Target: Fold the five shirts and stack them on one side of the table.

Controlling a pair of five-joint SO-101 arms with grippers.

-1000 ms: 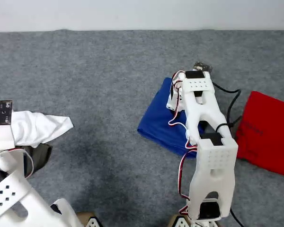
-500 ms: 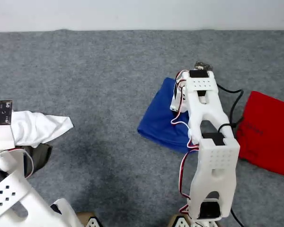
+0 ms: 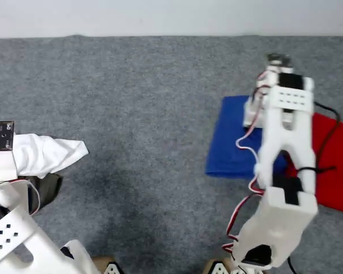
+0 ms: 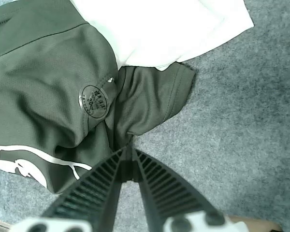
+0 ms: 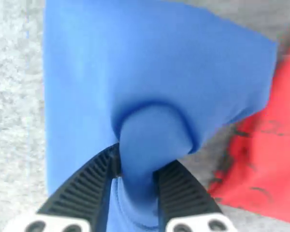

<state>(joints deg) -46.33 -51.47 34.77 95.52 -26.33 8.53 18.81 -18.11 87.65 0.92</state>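
Blue shirt [image 3: 231,140] at 3 o'clock on the table [image 3: 131,85], right beside the red shirt [image 3: 337,165] toward 4; right gripper [image 5: 137,166] clamped on a bunched fold of the blue. White shirt [image 3: 46,154] overlaps dark green shirt [image 4: 48,92] at 9 o'clock. Left gripper [image 4: 129,158] over the green one's edge, jaws together

Shows the blue shirt [image 3: 234,142] in plain royal blue and the red shirt [image 3: 334,165] in solid red with faint dark print, both on the mottled grey table cover [image 3: 131,85]. Sets the plain white shirt [image 3: 46,154] against the olive shirt [image 4: 38,87], dark green-grey with thin white line art and a round pale grey sticker [image 4: 94,100] lettered in black. Gives the right arm [image 3: 283,131] white shells, black motor blocks and red, white and black wires, with black ribbed fingers [image 5: 82,193] on the right gripper [image 5: 139,162].
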